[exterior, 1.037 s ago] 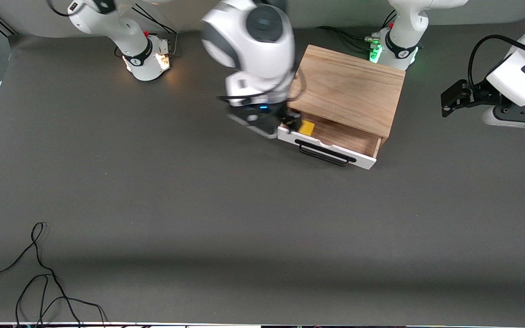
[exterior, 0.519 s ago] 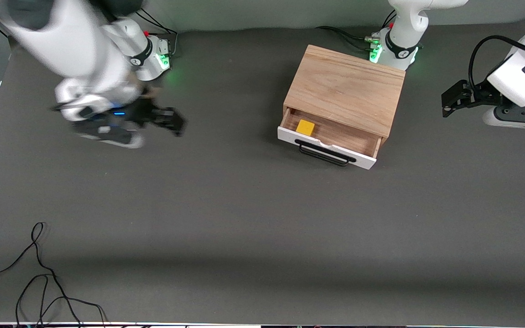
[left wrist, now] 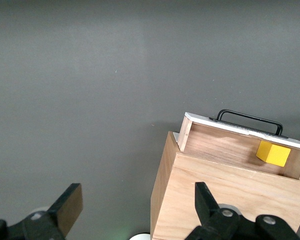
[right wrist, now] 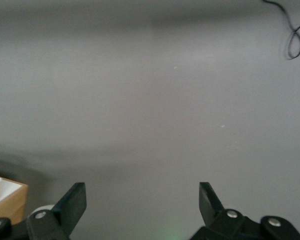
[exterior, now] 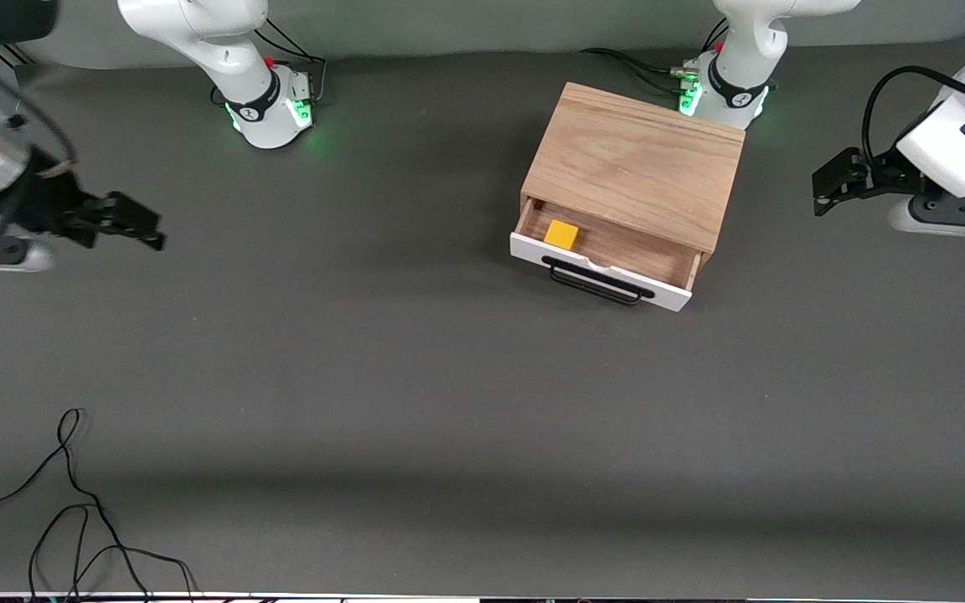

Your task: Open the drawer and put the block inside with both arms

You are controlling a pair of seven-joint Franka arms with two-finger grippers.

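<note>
Setting: dark grey matte table (exterior: 415, 377) under a high camera, with a pale wall strip along the edge where the two arm bases glow green.
Box: light oak box (exterior: 637, 163) standing close in front of the left arm's base, its plain wooden top facing up.
Drawer: white-fronted drawer (exterior: 608, 255) pulled part way out toward the front camera, its long black bar handle (exterior: 596, 283) on the front face and light wood floor exposed.
Block: small bright yellow cube (exterior: 561, 235) resting on the drawer floor, in the corner toward the right arm's end of the table, just inside the white front. The left wrist view shows it (left wrist: 273, 153) sitting in the open drawer as well.
Right gripper: black right gripper (exterior: 126, 219) up in the air over bare table at the right arm's end, well apart from the box; jaws released and spread wide, nothing between them. The arm above it looks blurred, so its exact pose is hard to read.
Left gripper: black left gripper (exterior: 838, 180) hanging over the table at the left arm's end, beside the box and apart from it; jaws released wide and empty in its own wrist view.
Loose cable: thin black cable (exterior: 72, 511) looped on the table near the front camera, toward the right arm's end.
</note>
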